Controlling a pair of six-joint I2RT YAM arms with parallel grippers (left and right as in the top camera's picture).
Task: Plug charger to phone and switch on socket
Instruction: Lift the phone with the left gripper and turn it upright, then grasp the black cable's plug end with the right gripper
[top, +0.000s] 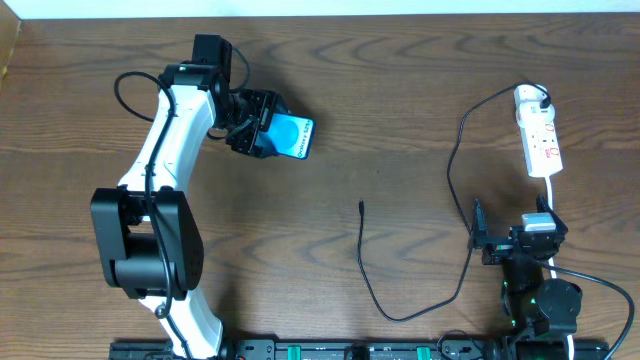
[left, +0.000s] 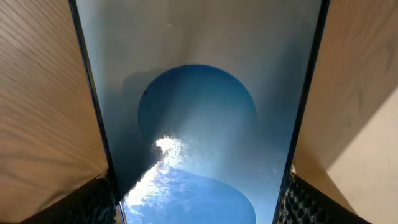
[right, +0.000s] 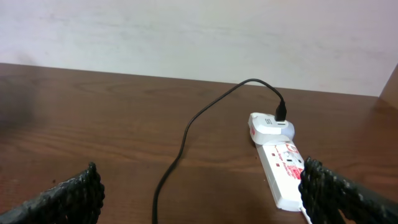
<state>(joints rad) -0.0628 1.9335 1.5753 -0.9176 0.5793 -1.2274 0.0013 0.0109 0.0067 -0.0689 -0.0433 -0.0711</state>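
My left gripper (top: 256, 128) is shut on the phone (top: 293, 137), holding it by its long edges at the back left of the table. In the left wrist view the blue screen of the phone (left: 199, 112) fills the frame between the finger pads of the gripper (left: 199, 208). The charger cable (top: 455, 170) runs from the socket (top: 540, 135) at the far right, loops near the front edge and ends in a plug tip (top: 361, 207) lying free mid-table. My right gripper (top: 515, 238) is open and empty in front of the socket (right: 281, 169). The cable also shows in the right wrist view (right: 186, 134), beyond the gripper's wide-apart fingers (right: 202, 196).
A white adapter (right: 270, 126) sits plugged into the far end of the socket with the cable coming out of it. A white cord (top: 551, 190) leads from the socket's near end toward the right arm's base. A pale wall stands behind the table.
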